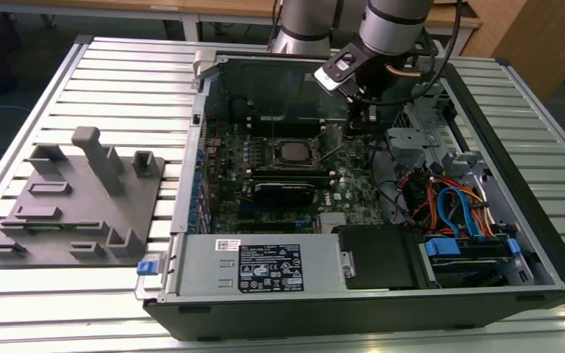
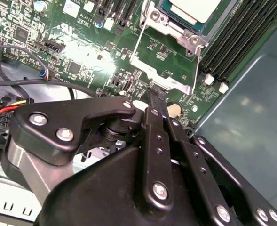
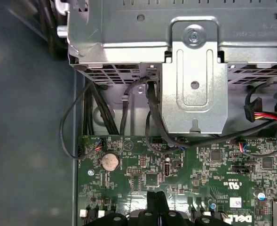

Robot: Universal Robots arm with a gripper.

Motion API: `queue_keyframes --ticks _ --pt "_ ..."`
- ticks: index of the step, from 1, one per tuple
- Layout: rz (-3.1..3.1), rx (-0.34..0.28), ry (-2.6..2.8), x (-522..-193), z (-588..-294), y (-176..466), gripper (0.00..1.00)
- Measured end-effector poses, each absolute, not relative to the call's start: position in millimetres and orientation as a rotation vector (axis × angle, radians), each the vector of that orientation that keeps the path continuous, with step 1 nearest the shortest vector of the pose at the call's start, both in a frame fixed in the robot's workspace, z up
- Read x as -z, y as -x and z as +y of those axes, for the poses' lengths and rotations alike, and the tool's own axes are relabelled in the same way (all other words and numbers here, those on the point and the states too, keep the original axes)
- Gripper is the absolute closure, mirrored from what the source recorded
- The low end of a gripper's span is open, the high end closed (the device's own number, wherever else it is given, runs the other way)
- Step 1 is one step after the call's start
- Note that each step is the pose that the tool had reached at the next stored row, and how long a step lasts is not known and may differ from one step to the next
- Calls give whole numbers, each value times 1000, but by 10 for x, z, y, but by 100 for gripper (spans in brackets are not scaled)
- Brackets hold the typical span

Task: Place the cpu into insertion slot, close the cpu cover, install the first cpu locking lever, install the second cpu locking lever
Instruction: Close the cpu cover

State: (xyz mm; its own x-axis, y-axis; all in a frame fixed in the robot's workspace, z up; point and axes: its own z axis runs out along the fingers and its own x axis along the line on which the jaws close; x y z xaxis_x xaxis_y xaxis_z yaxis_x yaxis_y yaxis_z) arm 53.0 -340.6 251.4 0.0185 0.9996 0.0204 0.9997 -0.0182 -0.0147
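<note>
The cpu (image 1: 290, 152) lies silver top up in the insertion slot (image 1: 274, 151) near the middle of the green board. In the second wrist view the cpu (image 2: 194, 8) has a silver frame around it; the cpu cover (image 2: 175, 29) is open. The cover's thin arms, joined by a silver bar, run from the socket corners toward my fingertips. My gripper (image 2: 157, 96) is shut with nothing between its fingers, its tip at the open cover's outer edge. It hangs to the exterior view's right of the socket (image 1: 359, 121) and reaches over the board edge in the first wrist view (image 3: 157, 200).
Long black memory slots (image 2: 232, 42) flank the socket. A dark case wall (image 2: 251, 117) stands close by. A metal drive cage (image 3: 194, 70) and loose cables (image 3: 152, 117) sit past the board edge. A grey fixture (image 1: 76, 198) lies outside the case, at the exterior view's left.
</note>
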Motion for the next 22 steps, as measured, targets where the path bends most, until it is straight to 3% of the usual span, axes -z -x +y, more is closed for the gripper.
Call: queue_keyframes --ticks 22 --pt "-2176 8 2216 -2432 -3405 -343 90"
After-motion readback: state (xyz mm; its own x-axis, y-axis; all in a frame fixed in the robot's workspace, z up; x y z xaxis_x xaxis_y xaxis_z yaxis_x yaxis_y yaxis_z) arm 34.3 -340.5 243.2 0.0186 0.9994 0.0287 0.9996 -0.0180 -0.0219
